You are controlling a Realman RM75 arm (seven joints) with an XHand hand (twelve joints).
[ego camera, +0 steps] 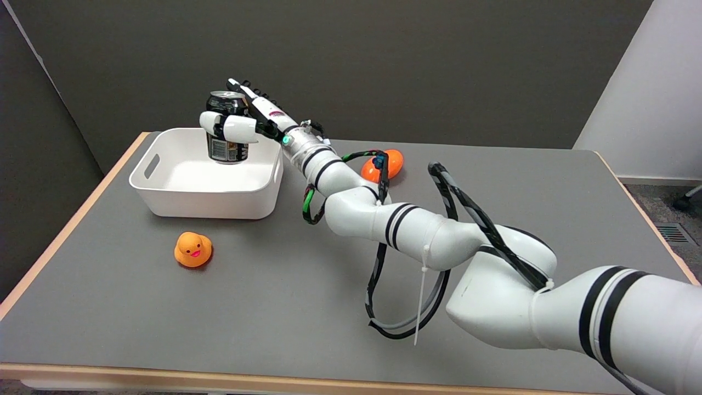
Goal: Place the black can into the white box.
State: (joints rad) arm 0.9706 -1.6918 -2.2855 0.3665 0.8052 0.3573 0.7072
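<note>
Gripping the upright black metal drink can point(226, 144), silver-topped with a pale label patch low on its side, with white fingers point(233, 128) of the right hand point(248, 118) wrapped round its middle. Held above the open white plastic box point(208, 195) on the grey counter point(274, 285). Nearby, an orange rubber duck point(193, 249).

One black can point(226, 129), one white box point(208, 181), one orange rubber duck point(193, 249), one orange egg-shaped toy point(383, 164), one table point(247, 307)
</note>
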